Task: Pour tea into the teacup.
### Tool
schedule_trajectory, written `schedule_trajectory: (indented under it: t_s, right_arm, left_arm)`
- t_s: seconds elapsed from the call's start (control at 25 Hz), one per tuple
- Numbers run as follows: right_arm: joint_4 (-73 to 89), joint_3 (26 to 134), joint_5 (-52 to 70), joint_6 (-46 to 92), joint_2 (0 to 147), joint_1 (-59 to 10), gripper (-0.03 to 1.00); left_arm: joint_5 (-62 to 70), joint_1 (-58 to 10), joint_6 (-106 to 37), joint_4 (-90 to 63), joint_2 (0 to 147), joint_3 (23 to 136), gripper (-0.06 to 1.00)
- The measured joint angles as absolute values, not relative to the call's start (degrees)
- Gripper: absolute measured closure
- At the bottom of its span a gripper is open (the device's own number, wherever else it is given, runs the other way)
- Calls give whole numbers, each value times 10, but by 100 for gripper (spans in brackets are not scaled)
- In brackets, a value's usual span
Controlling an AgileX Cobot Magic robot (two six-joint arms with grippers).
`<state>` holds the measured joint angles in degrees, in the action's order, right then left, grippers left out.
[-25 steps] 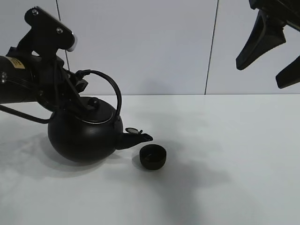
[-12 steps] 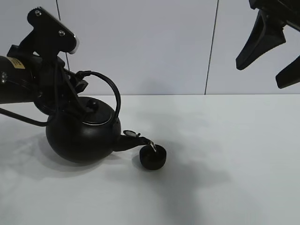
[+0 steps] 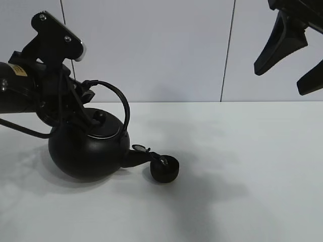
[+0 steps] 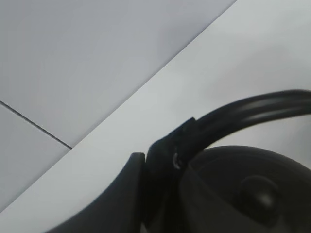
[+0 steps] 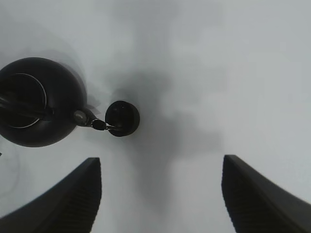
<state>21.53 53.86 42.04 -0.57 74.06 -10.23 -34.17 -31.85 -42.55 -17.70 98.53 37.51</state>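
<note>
A big round black kettle (image 3: 86,151) with an arched handle (image 3: 118,98) is tilted toward the right, its spout (image 3: 141,154) over the rim of the small matte-black teacup (image 3: 162,170) on the white table. My left gripper (image 3: 83,93) is shut on the kettle's handle near its left end; the left wrist view shows the handle (image 4: 252,111) and the lid knob (image 4: 260,191). My right gripper (image 3: 298,55) hangs open and empty high at the upper right. The right wrist view shows the kettle (image 5: 36,99) and teacup (image 5: 122,118) from above, with the gripper (image 5: 160,194) wide open.
A white table (image 3: 242,166) spreads under everything, with a pale panelled wall (image 3: 171,50) behind it. Nothing else stands on the table.
The kettle has tipped further toward the cup and shifted slightly left; its spout has dropped onto the cup's rim. The right gripper has not moved.
</note>
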Motion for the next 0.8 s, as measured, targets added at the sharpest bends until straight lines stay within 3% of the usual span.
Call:
schedule_trajectory:
  t_s: [0.48, 0.8]
  right_arm:
    - [215, 539, 420, -6, 741, -102, 48]
    - [215, 539, 420, -6, 741, -102, 48]
  left_arm:
    - [-342, -319, -418, -194, 985, 375, 84]
    - [-347, -319, -302, -193, 985, 375, 84]
